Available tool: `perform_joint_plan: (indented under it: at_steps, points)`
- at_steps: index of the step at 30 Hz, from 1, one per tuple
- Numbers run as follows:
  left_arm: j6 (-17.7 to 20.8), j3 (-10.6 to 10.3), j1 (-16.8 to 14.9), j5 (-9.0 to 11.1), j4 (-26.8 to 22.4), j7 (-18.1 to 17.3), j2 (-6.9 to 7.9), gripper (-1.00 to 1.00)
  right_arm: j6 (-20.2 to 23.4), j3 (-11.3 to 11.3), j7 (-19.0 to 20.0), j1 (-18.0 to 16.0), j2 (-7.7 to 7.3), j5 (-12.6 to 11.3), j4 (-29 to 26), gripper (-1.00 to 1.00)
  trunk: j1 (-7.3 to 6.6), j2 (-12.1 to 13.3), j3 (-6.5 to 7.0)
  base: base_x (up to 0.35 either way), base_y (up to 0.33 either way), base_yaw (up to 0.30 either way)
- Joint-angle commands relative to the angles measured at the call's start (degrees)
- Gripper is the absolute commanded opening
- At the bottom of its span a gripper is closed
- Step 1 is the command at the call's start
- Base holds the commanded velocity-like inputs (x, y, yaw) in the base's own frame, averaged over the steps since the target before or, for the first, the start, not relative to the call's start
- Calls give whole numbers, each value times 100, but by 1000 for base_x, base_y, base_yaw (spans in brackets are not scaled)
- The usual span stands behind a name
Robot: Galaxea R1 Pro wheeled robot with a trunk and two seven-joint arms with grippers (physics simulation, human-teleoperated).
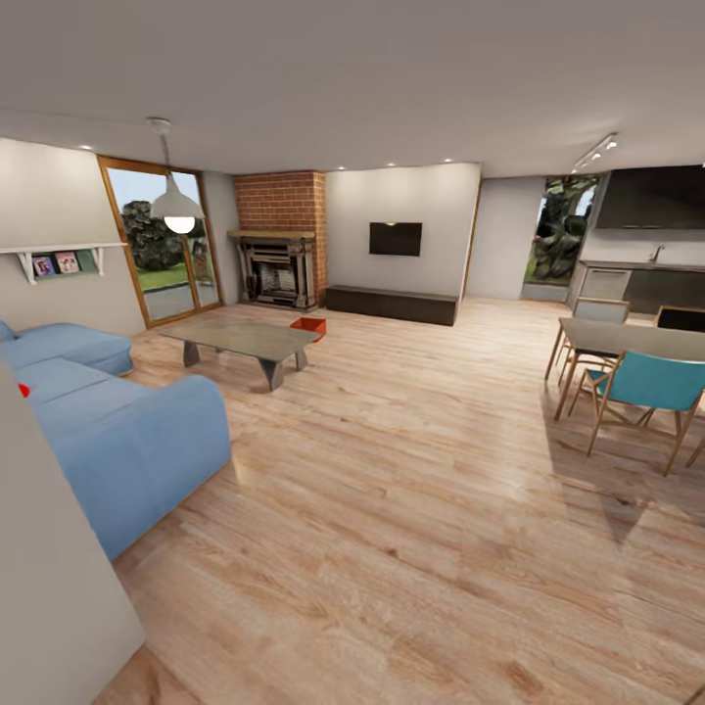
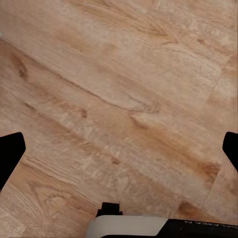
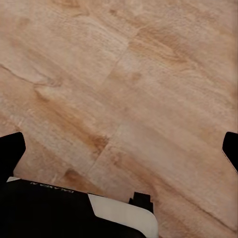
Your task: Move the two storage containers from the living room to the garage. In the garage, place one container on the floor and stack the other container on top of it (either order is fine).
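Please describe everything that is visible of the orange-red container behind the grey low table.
The orange-red rectangular storage container shows far off in the head view, small, with plain smooth walls and what looks like an open top. It seems to sit upright on the light wood plank floor, just behind the grey low table, whose top hides its lower part, before the brick fireplace.

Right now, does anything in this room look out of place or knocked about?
Only mildly: an orange-red storage container sits on the wood floor beside the far end of the grey coffee table. A small red patch peeks out by the blue sofa. Nothing looks spilled or damaged.
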Motion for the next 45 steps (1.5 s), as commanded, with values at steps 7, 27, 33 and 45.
perform_joint_plan:
  at_steps: [7, 27, 33, 45]
  points:
    - [-37, 6, -9, 26, 24, -7, 0, 100, -35, -50, 9, -7, -2, 55, 20, 100, 7, -9, -9, 322, -91, 0]
    - [-37, 6, -9, 26, 22, 0, 0, 100, -35, -50, 9, -8, -2, 55, 20, 100, 7, -9, -9, 317, -165, 0]
    - [-36, 6, -8, 26, 27, 0, 0, 100, -35, -50, 9, -9, -1, 55, 20, 100, 7, -9, -9, 313, -181, 0]
    - [-38, 6, -11, 26, 25, 0, 0, 100, -35, -50, 9, -8, 0, 55, 20, 100, 7, -9, -9, 313, -181, 0]
